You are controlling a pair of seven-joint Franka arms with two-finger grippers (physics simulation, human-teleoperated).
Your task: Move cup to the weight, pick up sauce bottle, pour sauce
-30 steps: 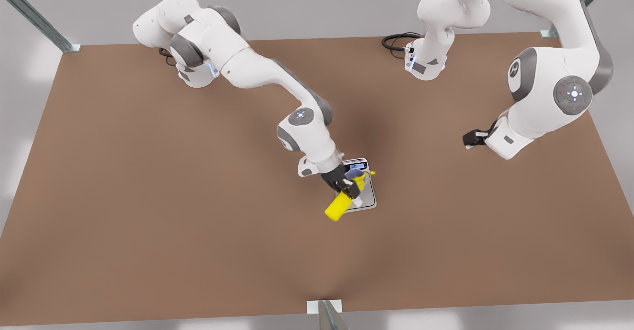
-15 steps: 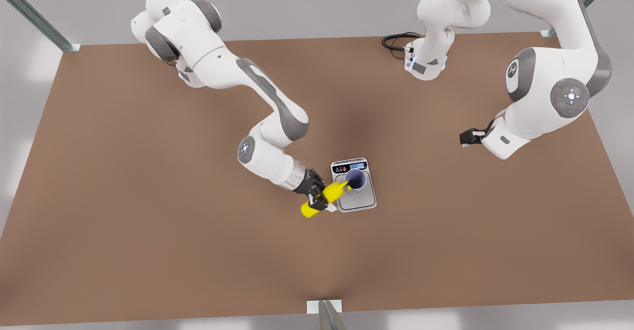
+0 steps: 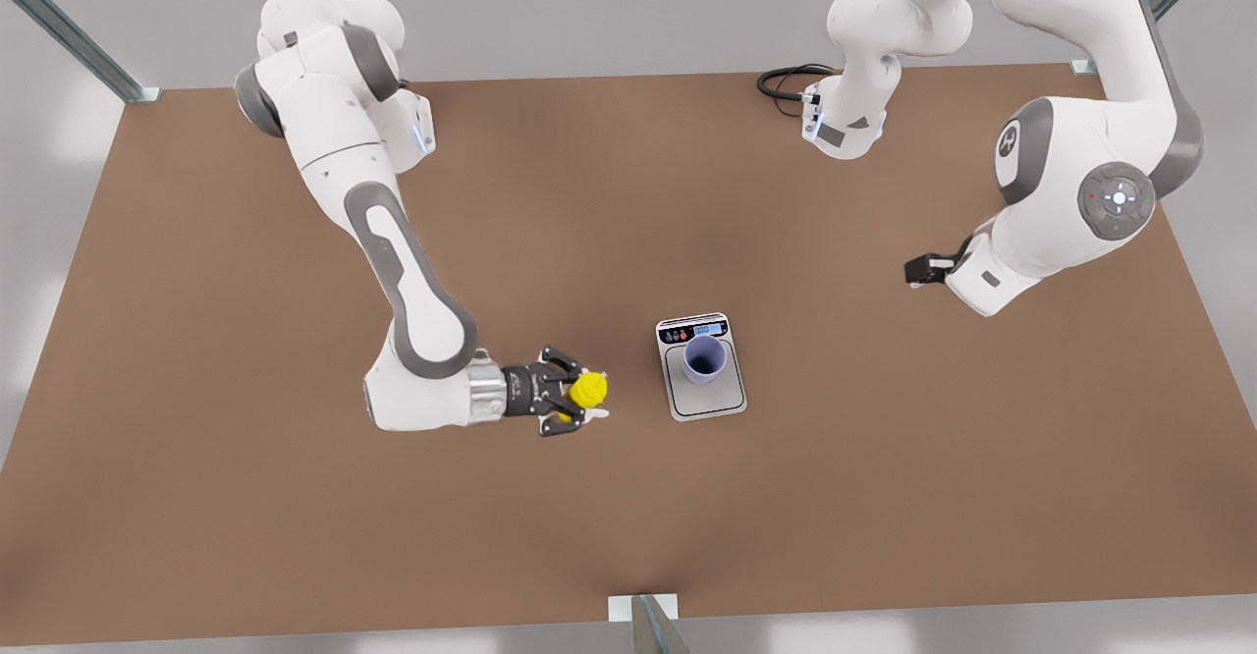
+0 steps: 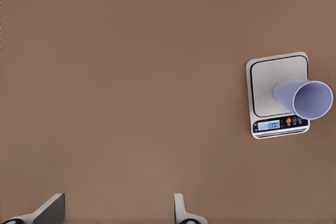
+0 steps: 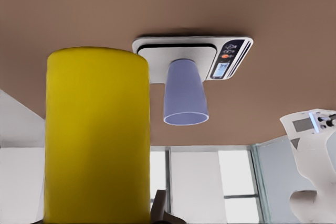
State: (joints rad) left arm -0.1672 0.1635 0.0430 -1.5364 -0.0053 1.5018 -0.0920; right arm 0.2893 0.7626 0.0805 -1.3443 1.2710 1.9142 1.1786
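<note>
The right gripper (image 3: pixel 579 396), on the arm at the front view's left, has its jaws closed around the sauce bottle (image 3: pixel 588 390). The bottle stands upright, its long axis vertical. From above only its ribbed yellow cap shows, and the body is hidden beneath. In the right wrist view the bottle (image 5: pixel 97 135) is a wide yellow column cut off by the frame, its nozzle out of sight. It is held near the weight (image 3: pixel 701 367) but apart from it, toward the front view's left. The cup (image 3: pixel 705 358) stands upright on the scale's plate, next to the display strip. The left gripper (image 3: pixel 920 269) waits well apart over the brown worktop (image 3: pixel 245 497), its jaws spread wide in the left wrist view.
</note>
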